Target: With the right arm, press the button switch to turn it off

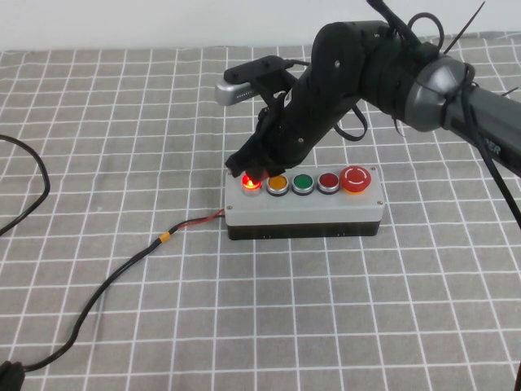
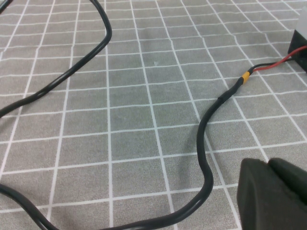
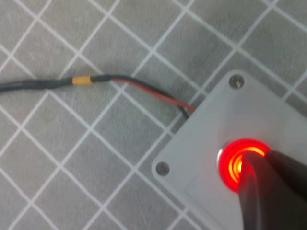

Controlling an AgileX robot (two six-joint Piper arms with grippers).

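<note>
Button switch [image 1: 303, 198] lamp [image 1: 251, 182] glows red; I hold the right gripper [image 1: 247, 169] on it to press; grip state unclear; left gripper [image 2: 276, 196] parked near the cable [image 2: 206, 143].

right tool [image 1: 247, 169] on lit red lamp [image 1: 251, 183], button switch [image 1: 304, 205]

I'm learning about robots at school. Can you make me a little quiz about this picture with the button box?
1. True or false: the red lamp on the button switch is glowing.
2. Which button sits beside the red lamp? A) green B) yellow C) orange-red mushroom
3. Fill in: the right tool is down at the ____ end of the box, the cable's side.

Key:
1. True; it glows bright red, and the right tool tip is on it in the right wrist view.
2. B, the yellow button.
3. Left. Only a dark part of the left tool shows, near the black cable.
</note>
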